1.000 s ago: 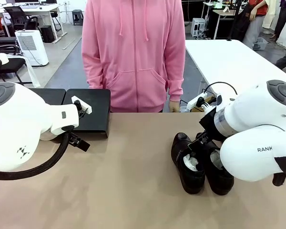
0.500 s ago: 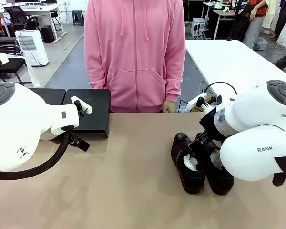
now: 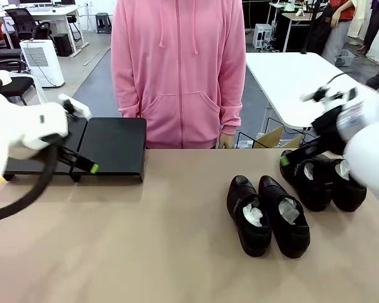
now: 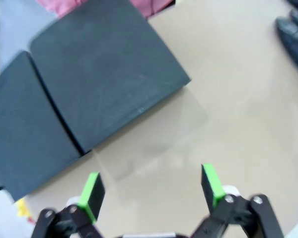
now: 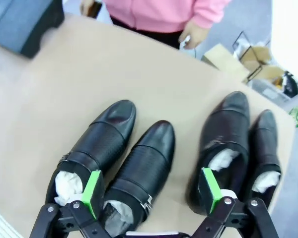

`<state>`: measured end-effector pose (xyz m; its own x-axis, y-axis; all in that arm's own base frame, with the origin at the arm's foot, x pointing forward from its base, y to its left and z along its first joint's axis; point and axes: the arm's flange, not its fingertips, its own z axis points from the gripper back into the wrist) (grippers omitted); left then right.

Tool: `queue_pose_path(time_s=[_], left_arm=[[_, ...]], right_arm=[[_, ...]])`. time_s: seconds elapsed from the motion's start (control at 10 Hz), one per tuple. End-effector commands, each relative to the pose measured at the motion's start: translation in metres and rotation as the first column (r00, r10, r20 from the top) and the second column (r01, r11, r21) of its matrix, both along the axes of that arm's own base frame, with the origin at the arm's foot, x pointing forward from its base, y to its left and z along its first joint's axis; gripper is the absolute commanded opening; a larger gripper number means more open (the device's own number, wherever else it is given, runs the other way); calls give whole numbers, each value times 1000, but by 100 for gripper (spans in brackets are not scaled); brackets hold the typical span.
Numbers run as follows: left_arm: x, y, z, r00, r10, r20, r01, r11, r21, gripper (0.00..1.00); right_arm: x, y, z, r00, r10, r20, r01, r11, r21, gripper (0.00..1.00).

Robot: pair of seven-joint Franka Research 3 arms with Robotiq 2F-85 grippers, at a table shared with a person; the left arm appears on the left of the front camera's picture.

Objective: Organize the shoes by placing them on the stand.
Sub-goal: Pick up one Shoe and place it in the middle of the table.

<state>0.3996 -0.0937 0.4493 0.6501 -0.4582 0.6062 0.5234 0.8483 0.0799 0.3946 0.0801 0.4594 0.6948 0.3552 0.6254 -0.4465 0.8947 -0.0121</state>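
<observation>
Four glossy black shoes, each stuffed with white paper, stood on the table (image 3: 145,259) in two pairs. Directly beneath the right hand (image 5: 149,191) sat one pair (image 5: 139,166), its heels by the hand's left pad. The second pair (image 5: 226,131) lay by the right pad and just beyond it. The right hand's jaws were spread wide and grasped nothing.

The stand (image 3: 114,142), a low matte black platform, lay well away from the right hand, across the table. It sat just ahead of the left hand (image 4: 151,186), beyond its fingertips. That hand was also released, with nothing between its green pads (image 4: 92,191).

Likely risks: the shoes in each pair touched or nearly touched, so fingers coming down on one could push its neighbour or wedge between the two. The polished leather looked slippery, so a grip across the upper might slide, and a grip on the paper alone would probably pull it out.

A person in a pink hoodie (image 3: 177,69) stood at the far edge, beyond both hands, with one of their hands (image 5: 193,32) near the table edge. The left hand hovering by the stand could block a shoe carried across.
</observation>
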Motion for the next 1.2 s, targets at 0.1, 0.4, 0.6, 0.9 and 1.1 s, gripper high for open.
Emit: queue_pose_path(time_s=[0.1,0.4,0.6,0.9,1.1], left_arm=[[-18,72,37,999,-42,7,42,980,-193,100],[-35,117,52,998,55,39,-42,962,-270,100],[-32,114,53,998,50,45,-36,961,-274,100],[-30,123,62,997,72,37,-59,961,-271,100],[-30,123,62,997,72,37,-59,961,-271,100]], right_arm=[[-8,-75,32,1000,23,-21,-20,994,110,100],[-23,-133,42,999,-46,-20,49,978,203,100],[-23,-140,39,997,-77,-33,82,965,248,100],[-28,-142,42,995,-94,-37,100,971,218,100],[-28,-142,42,995,-94,-37,100,971,218,100]])
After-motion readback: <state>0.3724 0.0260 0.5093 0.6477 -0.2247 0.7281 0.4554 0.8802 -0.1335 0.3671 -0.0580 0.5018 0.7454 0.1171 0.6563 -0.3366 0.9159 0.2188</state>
